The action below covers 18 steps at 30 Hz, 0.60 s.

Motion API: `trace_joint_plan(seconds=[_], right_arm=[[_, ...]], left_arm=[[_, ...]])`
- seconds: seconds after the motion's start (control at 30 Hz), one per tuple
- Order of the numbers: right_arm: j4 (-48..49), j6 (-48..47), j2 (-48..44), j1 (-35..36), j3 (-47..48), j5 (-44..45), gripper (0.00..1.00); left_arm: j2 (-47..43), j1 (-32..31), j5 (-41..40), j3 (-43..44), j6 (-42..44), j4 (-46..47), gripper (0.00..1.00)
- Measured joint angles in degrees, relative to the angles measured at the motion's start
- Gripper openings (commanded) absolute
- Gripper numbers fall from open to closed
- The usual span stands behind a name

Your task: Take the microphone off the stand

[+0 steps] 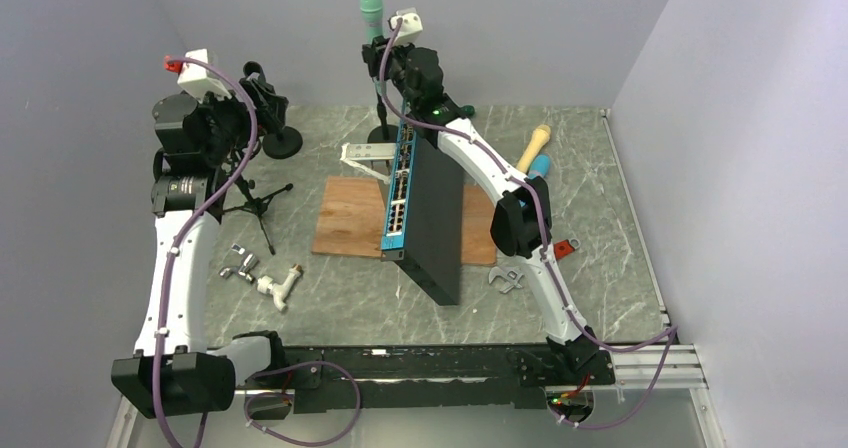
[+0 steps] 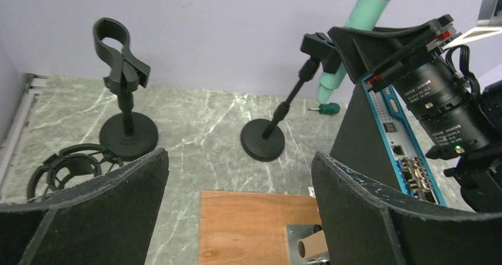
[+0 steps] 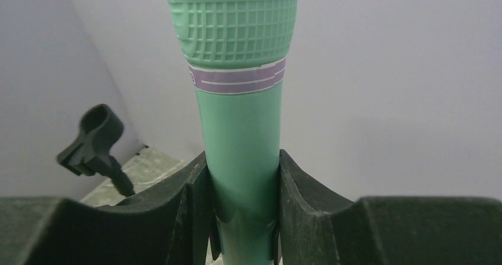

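A mint-green microphone with a purple band stands upright at the back of the table, over a black stand with a round base. My right gripper is shut on the microphone's handle, one finger on each side. In the left wrist view the microphone runs right beside the stand's clip; I cannot tell whether it still sits in it. My left gripper is open and empty, held above the table at the left.
A second stand with an empty clip stands back left, a black shock mount beside it. A black network switch with a blue face stands tilted on a wooden board. Yellow and blue microphones lie at the right. A small tripod and metal fittings lie at the left.
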Motion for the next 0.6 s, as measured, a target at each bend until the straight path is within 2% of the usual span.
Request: trace_joint_plan(seconds=[0.33, 0.6], right_arm=[[0.2, 5.4, 0.6, 3.2, 1.6, -7.4, 0.00], [0.8, 2.8, -1.6, 7.8, -1.1, -10.8, 0.00]], left_arm=[[1.4, 0.6, 2.9, -1.4, -1.4, 2.1, 0.93], [1.3, 3.0, 2.1, -2.2, -1.6, 2.1, 0.94]])
